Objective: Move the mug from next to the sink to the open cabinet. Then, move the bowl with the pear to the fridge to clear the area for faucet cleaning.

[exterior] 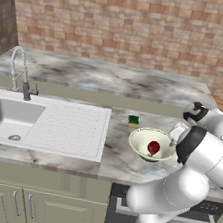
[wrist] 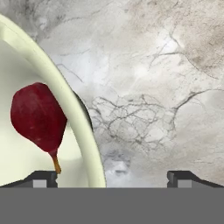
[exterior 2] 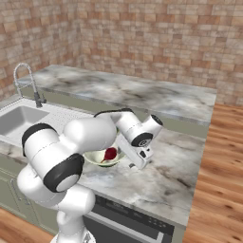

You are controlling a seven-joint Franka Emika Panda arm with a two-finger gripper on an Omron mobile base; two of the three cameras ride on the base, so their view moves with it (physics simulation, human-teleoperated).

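The cream-white bowl (exterior: 151,144) with its greenish outside rests on the grey marble counter, right of the sink (exterior: 11,119). The dark red pear (exterior: 153,148) lies inside it, stem down in the hand view. My gripper (wrist: 111,177) is open and hangs low over the bowl's right rim (wrist: 83,127). One fingertip (wrist: 43,177) is over the bowl's inside near the pear (wrist: 38,116), and the other is over bare counter outside. The hand (exterior 2: 135,159) shows beside the bowl (exterior 2: 97,157). The steel faucet (exterior: 21,72) stands behind the basin. The fridge is out of view.
A small green sponge (exterior: 133,120) lies behind the bowl. The ribbed draining board (exterior: 70,127) lies between the basin and the bowl. A raised counter ledge (exterior: 113,78) runs along the brick wall. The wooden floor (exterior 2: 220,166) begins past the counter's right end.
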